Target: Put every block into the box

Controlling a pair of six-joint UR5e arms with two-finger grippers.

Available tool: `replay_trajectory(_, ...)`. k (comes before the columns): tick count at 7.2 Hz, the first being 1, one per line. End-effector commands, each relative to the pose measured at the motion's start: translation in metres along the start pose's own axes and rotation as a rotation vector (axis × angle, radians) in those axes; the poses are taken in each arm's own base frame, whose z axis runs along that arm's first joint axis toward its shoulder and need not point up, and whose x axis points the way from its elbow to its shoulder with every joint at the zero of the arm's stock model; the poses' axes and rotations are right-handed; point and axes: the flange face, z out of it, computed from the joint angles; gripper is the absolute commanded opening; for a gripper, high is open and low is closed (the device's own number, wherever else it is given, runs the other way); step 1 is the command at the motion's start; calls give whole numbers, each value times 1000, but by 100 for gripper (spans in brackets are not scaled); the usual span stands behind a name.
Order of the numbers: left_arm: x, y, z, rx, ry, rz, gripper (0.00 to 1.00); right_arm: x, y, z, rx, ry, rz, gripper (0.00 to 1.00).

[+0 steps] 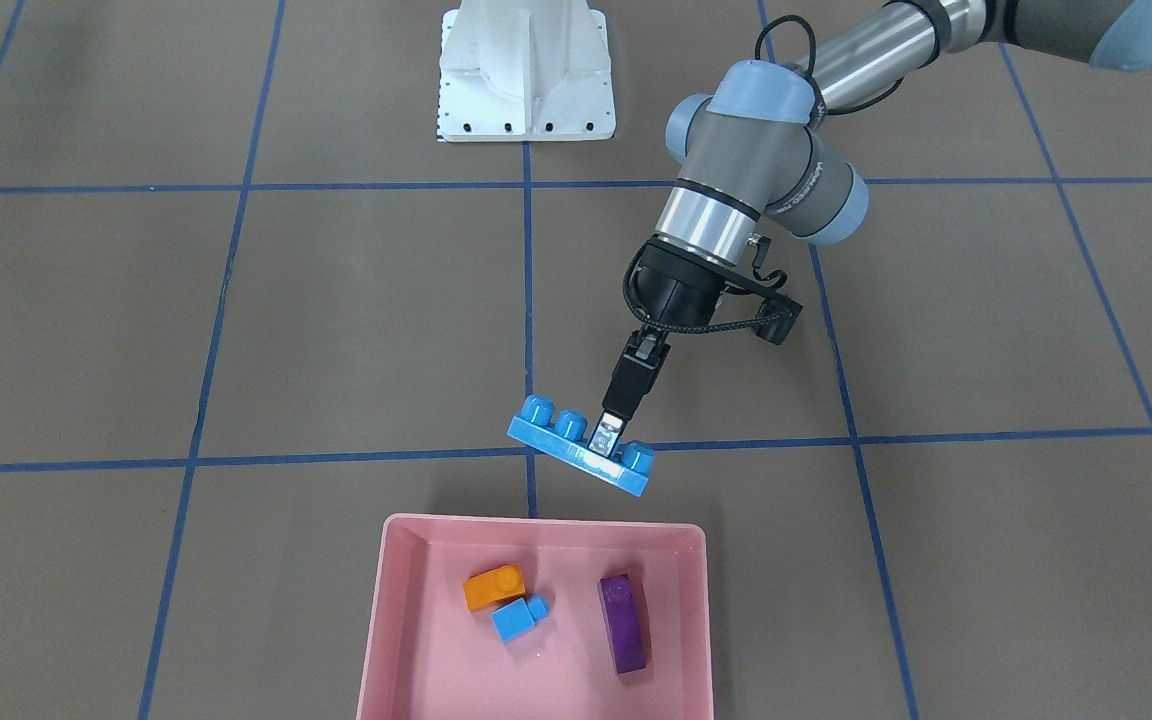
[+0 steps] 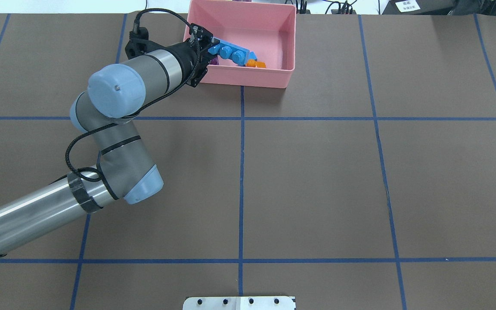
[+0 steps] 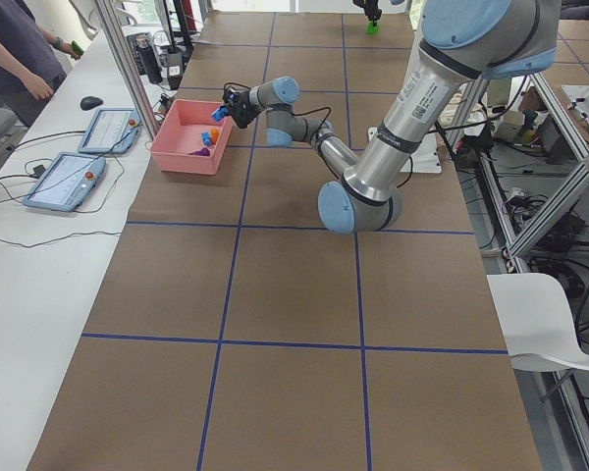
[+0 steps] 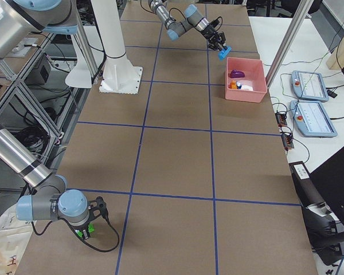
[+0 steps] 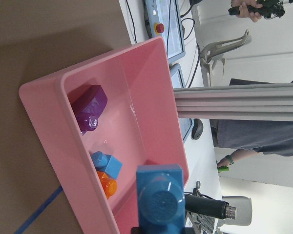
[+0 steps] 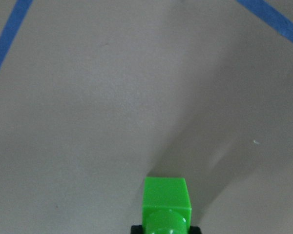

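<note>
- Long blue blk (image 1: 581,455): clamped in L gripper (image 1: 608,435), held aloft by box (image 1: 546,522) rim, robot's side.
- Orange blk (image 1: 494,588), sm blue blk (image 1: 518,619), purple blk (image 1: 622,624) lay in box; orange & sm blue touching.
- Green blk (image 6: 166,197): pinched in R gripper (image 4: 86,232), above bare table, well apart from box.
- Table (image 2: 317,172): brown top w/ blue tape grid; white base (image 1: 526,75) on it.
- White bench (image 3: 39,294) beside box held tablets (image 3: 106,130) & cables; operator (image 3: 15,49) stood there.
</note>
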Motion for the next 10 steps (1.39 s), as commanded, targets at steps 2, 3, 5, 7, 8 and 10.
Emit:
replay_trajectory(2,12,17,65,97,-10,-58,0,-14,-20,-8,38,-96,-44,0)
replay_trajectory(3,12,14,74,120,-10,-67,0,-12,-29,-11,52,-90,-53,0)
replay_trajectory(5,16,-2,85,154,-16,-63,30,-12,-60,-34,64,-26,-39,0)
replay_trajectory(7,14,-3,88,160,-22,-61,86,-14,-110,-90,60,67,43,0)
replay_trajectory(8,9,-7,91,169,-31,-58,97,-5,-131,-107,76,80,59,0)
replay_trajectory(10,17,-8,92,173,-24,-60,100,25,-174,-155,152,114,133,0)
